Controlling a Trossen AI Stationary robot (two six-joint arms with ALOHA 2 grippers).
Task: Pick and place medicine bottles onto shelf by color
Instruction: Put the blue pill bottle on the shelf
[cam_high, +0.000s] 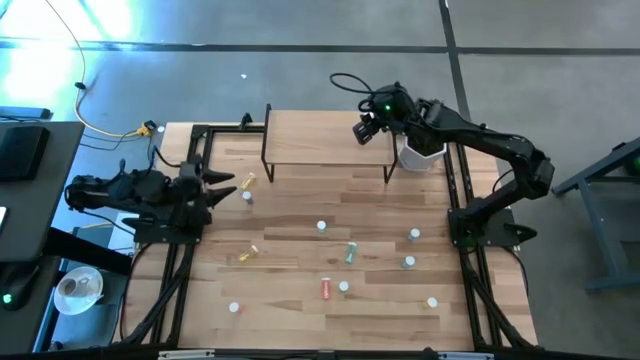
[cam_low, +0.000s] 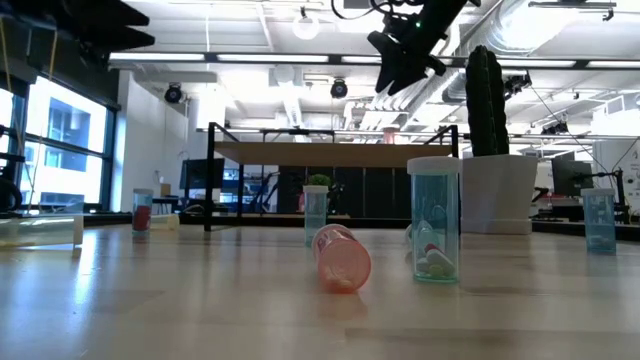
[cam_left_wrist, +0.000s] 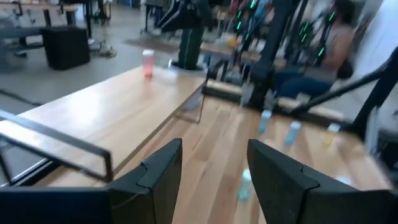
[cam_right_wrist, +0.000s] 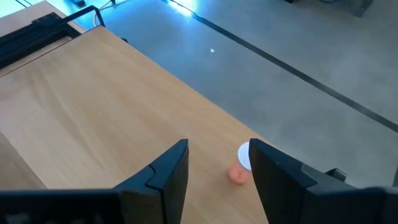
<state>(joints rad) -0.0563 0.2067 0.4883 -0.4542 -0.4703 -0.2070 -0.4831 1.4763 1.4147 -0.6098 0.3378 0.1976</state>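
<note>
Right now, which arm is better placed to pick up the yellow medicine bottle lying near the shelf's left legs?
Left, probably. The open left gripper sits right beside the yellow bottle; the right gripper hangs over the light-wood shelf, far off.

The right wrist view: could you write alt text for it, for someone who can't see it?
Seen from the robot's right wrist, the open right gripper hangs above the light-wood shelf, where a small pink bottle with a white cap stands near the board's edge, showing between the two dark fingers. Past the shelf lies grey floor.
</note>
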